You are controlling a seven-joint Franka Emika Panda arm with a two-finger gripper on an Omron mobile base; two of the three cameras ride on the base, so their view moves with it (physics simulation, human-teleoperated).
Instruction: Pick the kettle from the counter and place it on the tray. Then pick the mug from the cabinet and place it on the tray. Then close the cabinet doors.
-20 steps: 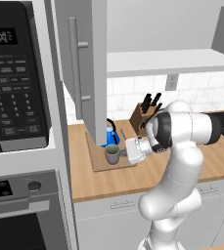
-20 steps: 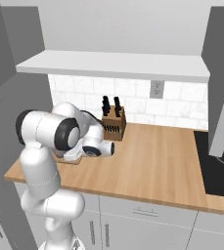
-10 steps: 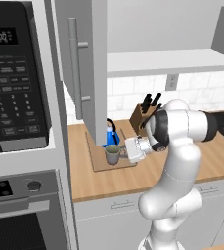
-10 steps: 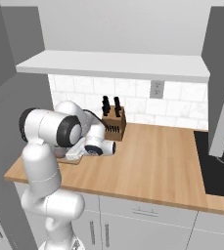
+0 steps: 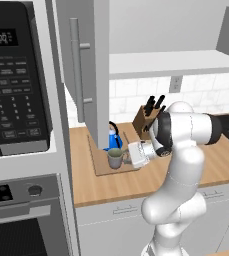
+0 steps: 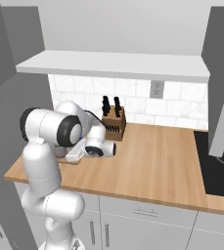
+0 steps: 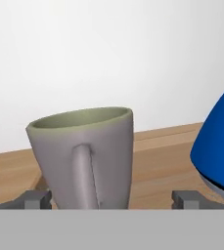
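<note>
My gripper [image 7: 111, 199] spread wide around mug [image 7: 84, 158], centre frame, on tray [image 5: 102, 167]; careless retreat could tip it into kettle [image 7: 221, 146], right.

The kettle [image 5: 112, 141] is showing bright blue with a black handle. The mug [image 7: 84, 156] is showing grey-green. The tray [image 5: 102, 167] is showing light brown, the bench [image 6: 152, 166] light wood, the cabinet doors [image 5: 86, 65] flat grey.

Even, bright rendered light, soft shadows, sharp throughout
</note>
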